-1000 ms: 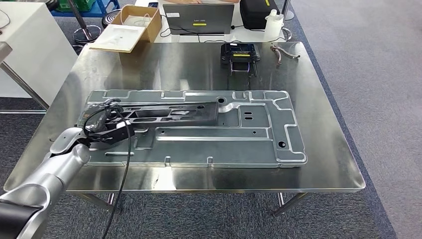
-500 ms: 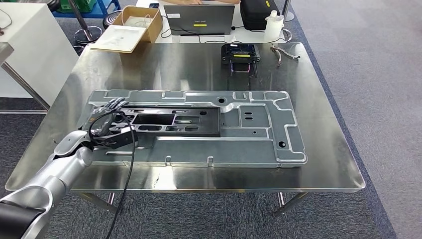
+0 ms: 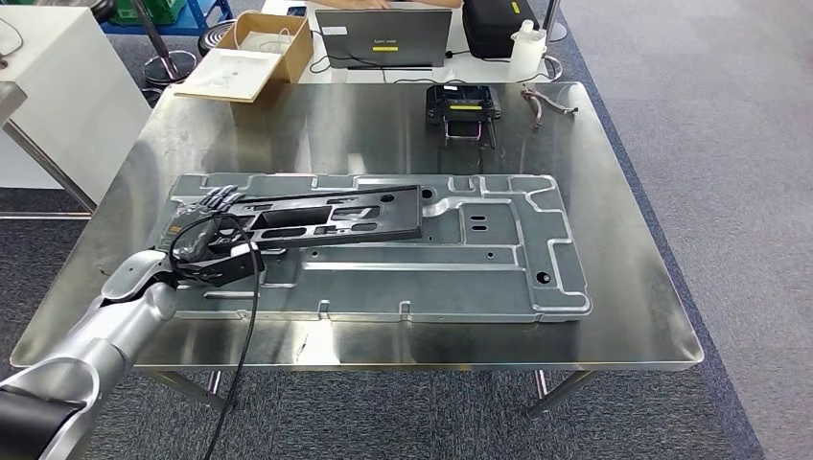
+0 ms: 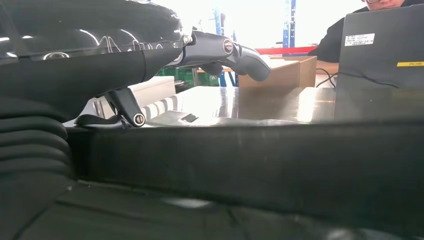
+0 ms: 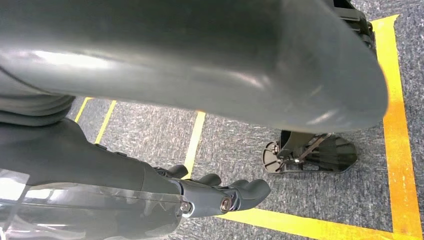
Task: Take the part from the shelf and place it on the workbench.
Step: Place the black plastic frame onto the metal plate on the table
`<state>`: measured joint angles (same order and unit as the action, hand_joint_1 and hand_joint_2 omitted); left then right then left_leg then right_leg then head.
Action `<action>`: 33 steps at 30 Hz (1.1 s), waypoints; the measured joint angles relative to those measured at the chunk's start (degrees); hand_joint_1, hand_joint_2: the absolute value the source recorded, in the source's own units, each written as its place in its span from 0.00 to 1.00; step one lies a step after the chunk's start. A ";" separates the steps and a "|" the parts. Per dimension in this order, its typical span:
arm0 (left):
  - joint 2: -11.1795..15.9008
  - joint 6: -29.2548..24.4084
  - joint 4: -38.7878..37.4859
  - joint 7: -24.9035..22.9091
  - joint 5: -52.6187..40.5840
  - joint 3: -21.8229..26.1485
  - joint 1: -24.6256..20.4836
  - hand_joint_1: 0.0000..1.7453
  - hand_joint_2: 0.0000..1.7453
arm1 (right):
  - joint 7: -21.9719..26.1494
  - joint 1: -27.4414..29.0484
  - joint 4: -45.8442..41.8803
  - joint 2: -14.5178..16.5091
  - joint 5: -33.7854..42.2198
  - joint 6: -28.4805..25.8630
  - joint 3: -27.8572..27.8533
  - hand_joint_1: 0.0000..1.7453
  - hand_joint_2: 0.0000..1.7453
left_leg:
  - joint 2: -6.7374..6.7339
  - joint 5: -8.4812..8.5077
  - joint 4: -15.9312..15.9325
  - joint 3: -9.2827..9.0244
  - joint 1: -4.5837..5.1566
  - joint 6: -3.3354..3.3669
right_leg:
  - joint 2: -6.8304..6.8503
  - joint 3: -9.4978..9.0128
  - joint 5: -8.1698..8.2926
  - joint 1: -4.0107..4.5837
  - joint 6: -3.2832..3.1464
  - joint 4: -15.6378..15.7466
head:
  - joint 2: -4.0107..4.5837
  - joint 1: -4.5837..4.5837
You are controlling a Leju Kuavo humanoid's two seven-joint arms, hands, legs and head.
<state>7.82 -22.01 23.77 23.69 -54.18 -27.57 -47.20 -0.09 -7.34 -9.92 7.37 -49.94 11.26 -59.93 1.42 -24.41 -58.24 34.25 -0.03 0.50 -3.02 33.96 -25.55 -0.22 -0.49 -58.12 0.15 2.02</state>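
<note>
A long black part (image 3: 331, 216) with cut-outs lies lengthwise on the big grey stamped metal panel (image 3: 499, 259), which rests on the steel workbench (image 3: 316, 125). My left hand (image 3: 206, 240) grips the part's left end, its fingers (image 3: 219, 199) laid over the top edge. In the left wrist view the part (image 4: 260, 160) runs as a dark bar across the picture, with the thumb (image 4: 235, 50) above it. My right hand (image 5: 220, 192) hangs over the carpet floor, its fingers loosely curved and holding nothing.
At the back of the bench sit a black device (image 3: 463, 103) and a metal tool (image 3: 546, 101). Behind the bench are a laptop (image 3: 382, 36), a cardboard box (image 3: 251, 53) and a white bottle (image 3: 527, 46). A person (image 4: 350, 25) sits behind the laptop. A white cabinet (image 3: 58, 86) stands at the left.
The black part dipped flat toward the panel's near side half a second ago. It now sits a little farther back and tilted. My left hand kept its hold on the part's left end.
</note>
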 joint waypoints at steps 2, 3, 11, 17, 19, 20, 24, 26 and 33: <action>0.00 -0.10 0.01 -0.02 0.09 -0.03 -0.03 0.00 0.00 | 0.00 0.00 0.00 -0.01 0.00 0.00 0.00 0.00 0.00 | 0.00 0.00 0.00 -0.01 0.00 0.00 | 0.00 -0.01 0.00 0.00 0.00 0.00 | 0.00 0.00; 0.00 -0.22 0.01 -0.03 0.16 -0.03 -0.04 0.00 0.00 | 0.00 0.00 0.00 -0.01 0.00 0.00 0.00 0.00 0.00 | 0.00 0.00 0.00 -0.02 0.00 0.00 | 0.00 -0.02 0.00 0.00 0.00 0.00 | 0.00 -0.01; 0.02 -1.97 1.90 0.69 0.82 -0.59 0.10 0.00 0.00 | 0.17 -0.03 0.00 -0.01 0.01 0.07 0.01 0.00 0.00 | 0.06 0.02 0.00 -0.01 0.00 0.01 | 0.07 -0.03 0.00 0.00 0.00 0.00 | 0.00 0.00; 0.28 -6.45 12.88 2.62 8.62 -0.88 2.75 0.00 0.00 | 0.43 0.04 0.02 0.00 0.08 -0.31 0.02 0.00 0.00 | 0.12 0.05 -0.04 0.14 0.00 0.04 | 0.12 0.07 0.02 0.01 0.02 -0.01 | 0.00 0.00; 0.63 -4.64 20.51 0.51 10.24 -0.69 3.62 0.00 0.00 | 0.56 0.02 0.02 0.00 0.09 -0.36 0.02 0.00 0.00 | 0.21 0.05 -0.04 0.21 0.00 0.06 | 0.23 0.08 0.00 0.01 0.04 0.00 | 0.00 -0.01; 0.78 -3.80 23.79 -0.13 10.47 -0.66 3.93 0.00 0.00 | 0.63 -0.01 0.02 0.00 0.09 -0.34 0.03 0.00 0.00 | 0.22 0.05 -0.03 0.22 0.01 0.06 | 0.23 0.08 0.00 0.01 0.05 0.00 | 0.00 -0.01; 1.07 -2.87 32.51 -0.32 10.81 -0.60 5.12 0.00 0.00 | 0.73 -0.01 0.01 0.00 0.09 -0.31 0.07 0.00 0.00 | 0.15 0.01 -0.03 0.22 0.03 0.08 | 0.15 0.10 -0.02 -0.03 0.07 0.01 | 0.00 0.00; 1.24 -2.96 34.90 -0.05 10.85 -0.57 5.54 0.00 0.00 | 0.75 -0.01 0.02 0.00 0.09 -0.29 0.08 0.00 0.00 | 0.16 0.01 -0.03 0.21 0.02 0.09 | 0.17 0.11 -0.02 -0.03 0.07 0.02 | 0.00 0.00; 1.48 -1.09 36.71 -1.55 7.61 -0.78 5.67 0.00 0.00 | 0.75 -0.11 0.02 0.00 0.06 -0.20 0.23 0.00 0.00 | 0.16 0.02 -0.02 0.18 0.02 0.08 | 0.20 0.11 -0.02 0.00 0.07 0.01 | 0.00 0.00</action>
<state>9.31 -23.10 60.49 22.14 -46.57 -28.35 -41.53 0.66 -7.45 -9.91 7.37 -49.88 11.05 -59.70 1.58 -24.39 -58.27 34.44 -0.01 0.58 -2.82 34.07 -25.58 -0.22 -0.41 -58.11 0.15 2.02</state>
